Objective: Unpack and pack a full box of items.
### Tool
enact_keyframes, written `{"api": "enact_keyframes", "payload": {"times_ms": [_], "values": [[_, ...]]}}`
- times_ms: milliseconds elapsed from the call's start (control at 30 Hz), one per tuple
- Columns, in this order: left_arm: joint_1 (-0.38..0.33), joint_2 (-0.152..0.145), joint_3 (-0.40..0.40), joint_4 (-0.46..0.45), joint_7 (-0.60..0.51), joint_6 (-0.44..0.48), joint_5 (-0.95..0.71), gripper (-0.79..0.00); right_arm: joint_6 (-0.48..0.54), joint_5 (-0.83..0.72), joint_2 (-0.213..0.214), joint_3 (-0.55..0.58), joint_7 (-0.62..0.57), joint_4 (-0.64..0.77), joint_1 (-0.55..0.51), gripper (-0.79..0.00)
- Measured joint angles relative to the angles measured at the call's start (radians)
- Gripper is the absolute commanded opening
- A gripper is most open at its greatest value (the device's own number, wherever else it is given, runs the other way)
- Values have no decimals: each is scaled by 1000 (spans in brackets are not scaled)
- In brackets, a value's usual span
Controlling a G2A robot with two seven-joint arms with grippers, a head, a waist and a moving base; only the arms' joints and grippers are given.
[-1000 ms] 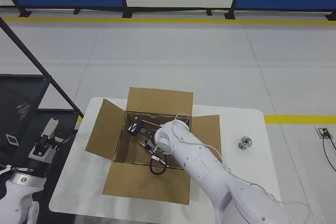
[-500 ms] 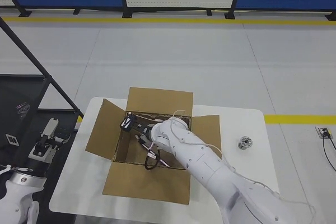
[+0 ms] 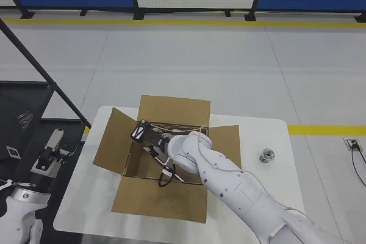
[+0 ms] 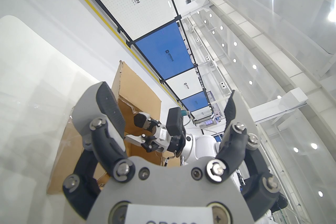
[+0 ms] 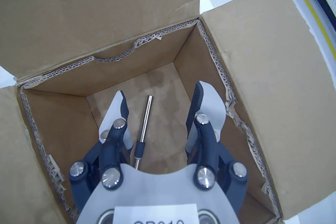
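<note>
White table [image 3: 256,131] carries a corrugated cardboard box [image 3: 174,110], 4 flaps spread, edges torn. Right gripper [image 5: 160,91] hangs inside, jaws wide, above 1 smooth steel rod [image 5: 145,120] on the box floor. Left gripper [image 4: 168,93], also wide, is beside the table.

Your right gripper [image 5: 161,96] sits mid-frame in the top view, fingers spread; your left gripper [image 4: 168,93], lower left, is likewise open.

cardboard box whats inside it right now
One metal rod with a dark band lies on the box floor, below the open right gripper, which covers the rod's near end.
</note>
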State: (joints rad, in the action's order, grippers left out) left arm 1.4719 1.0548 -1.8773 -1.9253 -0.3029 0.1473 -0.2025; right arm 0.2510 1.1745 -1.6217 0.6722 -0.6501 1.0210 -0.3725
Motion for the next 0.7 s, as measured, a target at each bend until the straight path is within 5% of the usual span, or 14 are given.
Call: {"api": "enact_keyframes", "payload": {"times_ms": [133,400,700], "values": [[0,0,0,0,0,0,0,0,-32,73,57,106,-86,198,-119,0],[0,0,0,0,0,0,0,0,-69,205,140,340,-190,569,-377,0],[0,0,0,0,0,0,0,0,-56,246,189,555,-164,896,-639,0]]}}
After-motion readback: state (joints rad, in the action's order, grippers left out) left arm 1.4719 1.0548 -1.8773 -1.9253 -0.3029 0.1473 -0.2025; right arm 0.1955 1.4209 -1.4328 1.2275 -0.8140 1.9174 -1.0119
